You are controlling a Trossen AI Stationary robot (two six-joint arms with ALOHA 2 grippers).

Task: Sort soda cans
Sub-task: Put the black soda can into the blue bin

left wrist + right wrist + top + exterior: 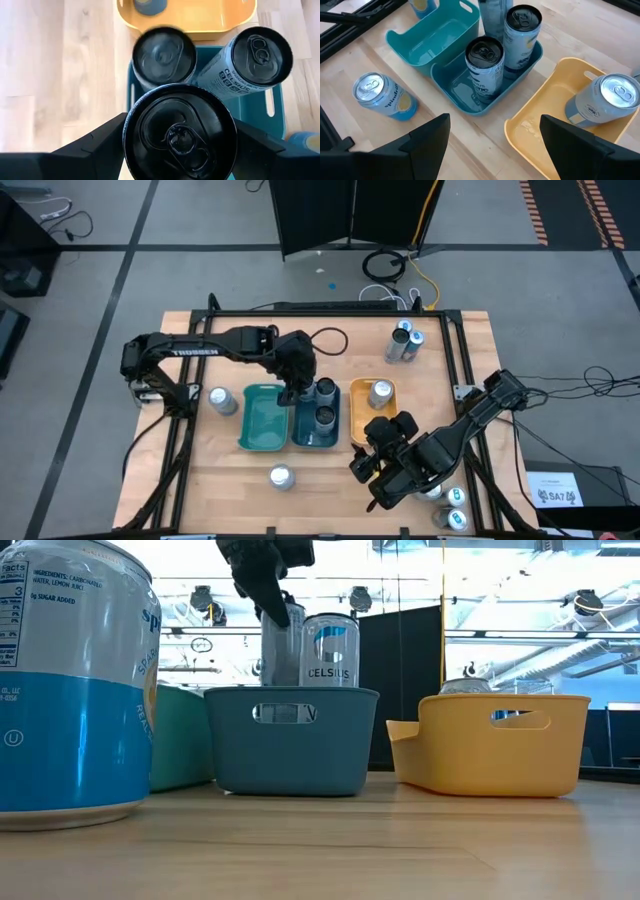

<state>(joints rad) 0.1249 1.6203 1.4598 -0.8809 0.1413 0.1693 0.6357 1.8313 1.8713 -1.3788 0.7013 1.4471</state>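
Observation:
My left gripper reaches over the dark teal tray and is shut on a black-topped soda can. Two more cans stand in that tray beside it. A silver can stands in the orange tray. The light teal tray holds nothing. Loose cans sit on the table: one left of the trays, one near the front, a group at the far right. My right gripper hovers open in front of the orange tray, touching nothing. My left gripper pinches the black-topped can between its two fingers, on opposite sides of its upper wall. The fingers come from above, pointing down. The can stands upright with its lower part inside the dark teal tray; the tray wall hides whether its bottom rests there.
The three trays stand side by side mid-table. Three more cans stand by the near right corner, beside my right arm. A blue and white can stands close to the low camera. Bare wood lies in front of the trays.

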